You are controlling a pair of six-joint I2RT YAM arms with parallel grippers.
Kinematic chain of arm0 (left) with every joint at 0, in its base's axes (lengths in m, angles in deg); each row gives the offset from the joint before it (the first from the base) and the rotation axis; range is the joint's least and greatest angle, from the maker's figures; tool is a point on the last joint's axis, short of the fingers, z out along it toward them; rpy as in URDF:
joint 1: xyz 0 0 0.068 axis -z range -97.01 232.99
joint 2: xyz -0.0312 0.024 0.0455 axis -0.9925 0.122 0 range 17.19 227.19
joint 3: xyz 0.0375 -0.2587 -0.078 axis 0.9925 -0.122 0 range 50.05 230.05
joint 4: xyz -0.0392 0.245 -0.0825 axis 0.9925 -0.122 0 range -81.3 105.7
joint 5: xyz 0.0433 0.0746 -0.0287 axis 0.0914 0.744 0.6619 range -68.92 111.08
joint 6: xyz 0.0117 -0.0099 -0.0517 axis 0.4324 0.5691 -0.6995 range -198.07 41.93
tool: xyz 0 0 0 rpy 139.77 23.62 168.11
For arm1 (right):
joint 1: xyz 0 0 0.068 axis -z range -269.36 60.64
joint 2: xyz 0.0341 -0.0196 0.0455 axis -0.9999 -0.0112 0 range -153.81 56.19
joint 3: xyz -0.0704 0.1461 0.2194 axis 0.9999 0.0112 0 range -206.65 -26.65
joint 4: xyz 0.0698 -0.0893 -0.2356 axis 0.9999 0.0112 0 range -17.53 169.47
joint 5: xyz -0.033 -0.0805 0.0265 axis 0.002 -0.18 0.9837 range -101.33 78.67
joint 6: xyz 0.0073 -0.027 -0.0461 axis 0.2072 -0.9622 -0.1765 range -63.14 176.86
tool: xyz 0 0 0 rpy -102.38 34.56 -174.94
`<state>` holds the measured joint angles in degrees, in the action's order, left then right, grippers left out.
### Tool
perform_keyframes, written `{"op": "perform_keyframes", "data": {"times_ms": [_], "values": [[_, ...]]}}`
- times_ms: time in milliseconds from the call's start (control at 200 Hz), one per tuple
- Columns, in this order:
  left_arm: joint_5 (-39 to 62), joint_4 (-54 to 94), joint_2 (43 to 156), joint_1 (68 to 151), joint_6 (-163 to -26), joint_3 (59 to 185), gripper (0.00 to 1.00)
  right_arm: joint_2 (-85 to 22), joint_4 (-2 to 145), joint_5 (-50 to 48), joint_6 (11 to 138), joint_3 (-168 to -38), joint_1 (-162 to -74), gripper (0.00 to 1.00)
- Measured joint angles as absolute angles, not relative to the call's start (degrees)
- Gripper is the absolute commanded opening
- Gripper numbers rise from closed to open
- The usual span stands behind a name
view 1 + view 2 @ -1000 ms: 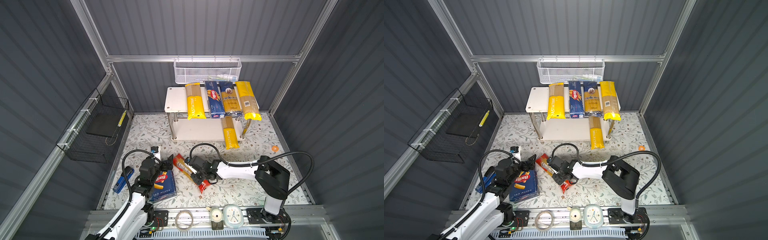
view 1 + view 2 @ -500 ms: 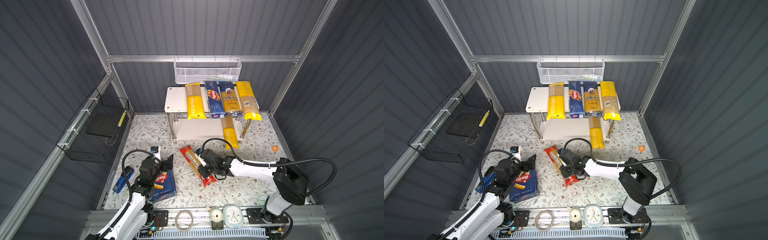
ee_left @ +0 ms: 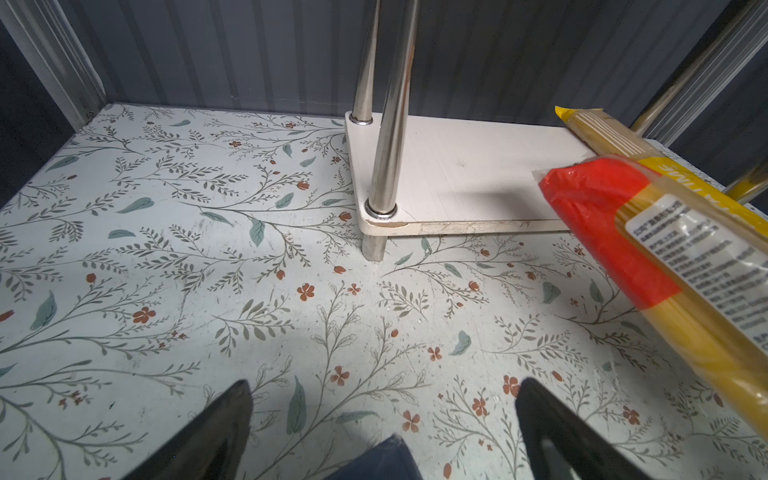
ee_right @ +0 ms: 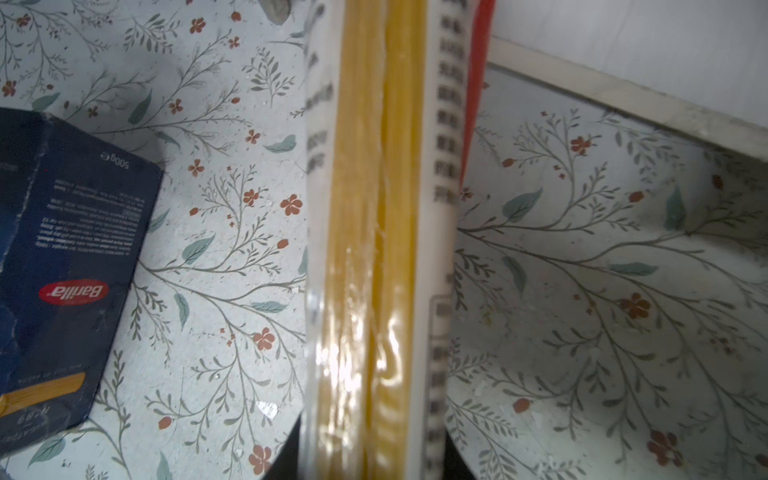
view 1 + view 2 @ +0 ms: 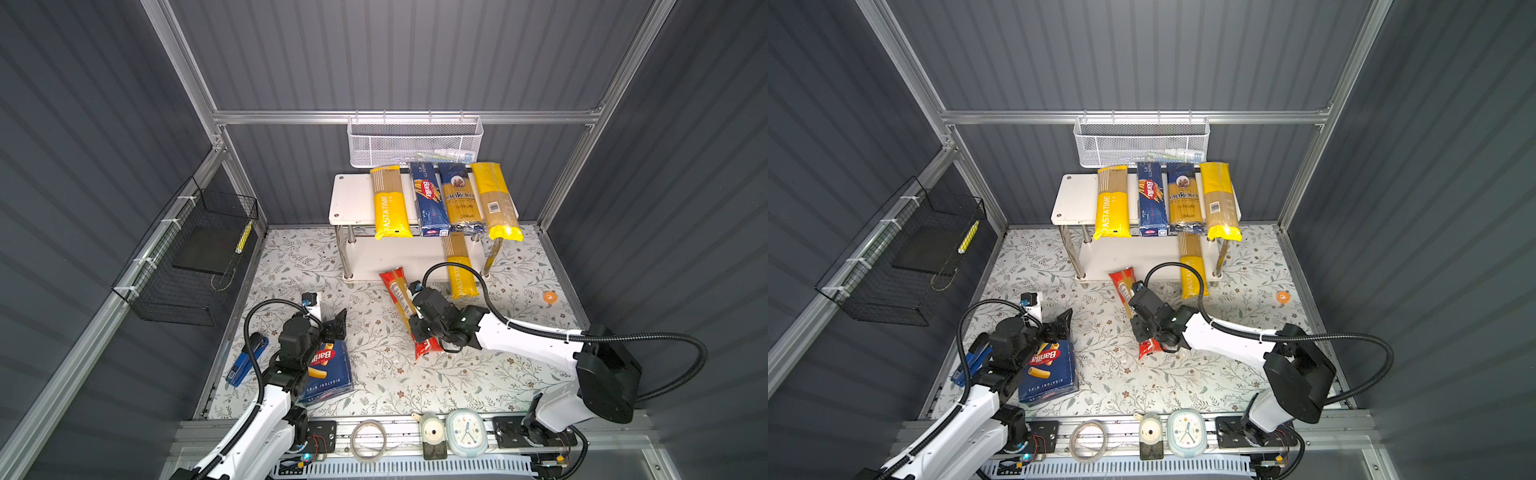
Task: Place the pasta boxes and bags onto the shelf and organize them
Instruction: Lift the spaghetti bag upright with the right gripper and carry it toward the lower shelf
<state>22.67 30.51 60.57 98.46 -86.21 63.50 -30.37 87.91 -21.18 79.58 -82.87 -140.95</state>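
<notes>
Grip and surroundings, both top views: my right gripper [image 5: 417, 323] is closed tight across the red-ended bag [image 5: 400, 296], which slants just in front of the shelf [image 5: 353, 199], its far red end at the lower board's front edge. My left gripper [image 5: 329, 322] stands wide open and empty, well in front of the shelf, over the rigatoni box [image 5: 330, 374], which reads "Barilla" and "RIGATONI". Legible on the shelf's upper board: "PASTATIME" on a yellow bag [image 5: 391, 210], "Barilla" on the spaghetti box [image 5: 430, 199], "ankara" on the dark-blue bag [image 5: 459, 198], and a barcode sticker on the yellow-ended bag [image 5: 495, 199]. A second PASTATIME bag [image 5: 460, 272] overhangs the shelf's lower board.

Left wrist view: my spread fingers [image 3: 216, 436] frame bare floor [image 3: 166, 249]. The bag's red end hangs raised at the lower board's edge, along from the shelf's front chrome leg [image 3: 386, 145]. Its white label is too blurred to read.

Right wrist view: the bag runs lengthwise out from between my jaws; "Barilla" and "500g" show on the box.

Hazards, as I judge them: the leading end may butt the board's edge or the leg if I advance too low. Slick film may slide in my narrow pinch. The long bag may swing and nudge the overhanging PASTATIME bag. A hard squeeze may snap strands.
</notes>
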Motion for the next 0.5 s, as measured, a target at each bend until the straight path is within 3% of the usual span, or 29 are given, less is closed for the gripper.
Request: {"op": "perform_keyframes", "data": {"times_ms": [500], "values": [[22.67, 30.49, 60.55, 98.46, -86.19, 63.5, 1.0, -25.06, 87.6, -22.77, 82.34, -80.6, -131.38, 0.08]]}}
